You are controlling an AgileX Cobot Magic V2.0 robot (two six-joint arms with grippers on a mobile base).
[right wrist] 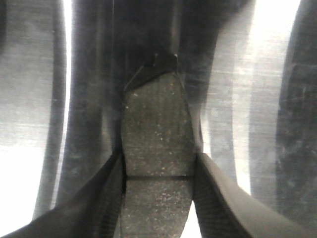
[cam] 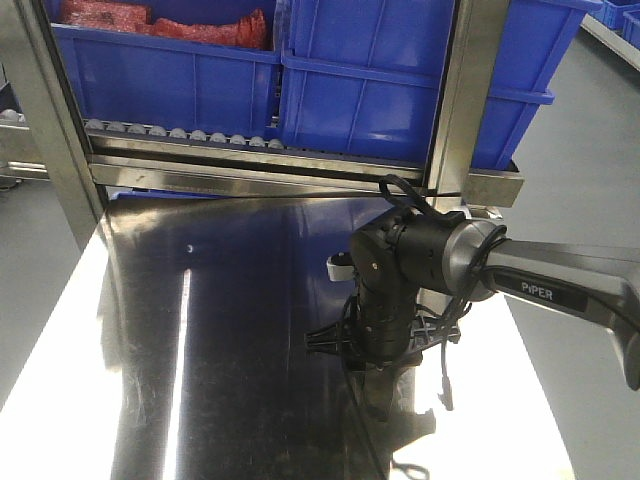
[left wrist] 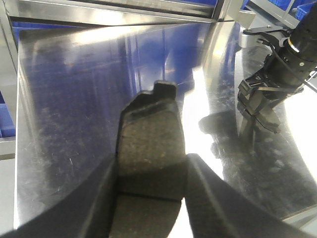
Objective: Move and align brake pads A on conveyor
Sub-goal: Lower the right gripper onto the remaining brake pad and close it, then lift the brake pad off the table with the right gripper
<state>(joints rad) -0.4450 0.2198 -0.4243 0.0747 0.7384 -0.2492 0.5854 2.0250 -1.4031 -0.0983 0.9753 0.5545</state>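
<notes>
Brake pads A (left wrist: 150,134) are in hand, one per arm: the left end effector (left wrist: 151,166) is clenched across the long edges of one, the right end effector (right wrist: 158,161) likewise grasps a second pad (right wrist: 157,124), both over the shiny steel counter (left wrist: 64,99); a roller conveyor is in view. They look stiff, dense and gritty-faced, so unlikely to slip or flex. Holding beside the middle groove, as here, should keep each balanced, tab end pointing forward.

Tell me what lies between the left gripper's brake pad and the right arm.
Only bare, glaring steel tabletop separates brake pad and right arm; left wrist view.
</notes>
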